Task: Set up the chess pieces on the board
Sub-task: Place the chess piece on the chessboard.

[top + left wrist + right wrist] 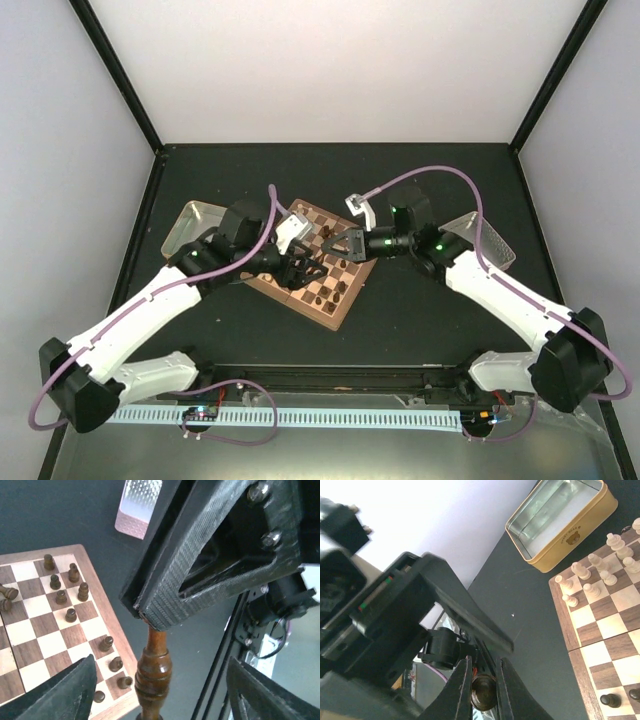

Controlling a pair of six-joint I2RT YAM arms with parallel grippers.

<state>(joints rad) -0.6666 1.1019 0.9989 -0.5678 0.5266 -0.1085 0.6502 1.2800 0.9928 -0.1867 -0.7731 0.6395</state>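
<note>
One chessboard (pixel 107 607), two metal trays (pixel 190 225), two arms (pixel 140 315), chessmen (pixel 71 615) too small to count

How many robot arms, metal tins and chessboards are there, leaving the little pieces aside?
Robot arms: 2 (left arm, right arm)
Metal tins: 2 (left tin, right tin)
Chessboard: 1
Total: 5

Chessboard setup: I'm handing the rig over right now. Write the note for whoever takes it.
Right gripper: shut on a dark brown piece, held in the air.
Left gripper: open, fingers either side of that piece, not gripping.
Done: pale pieces and dark pieces stand on opposite sides of the board.
Left: place the held piece; right the toppled dark piece.
</note>
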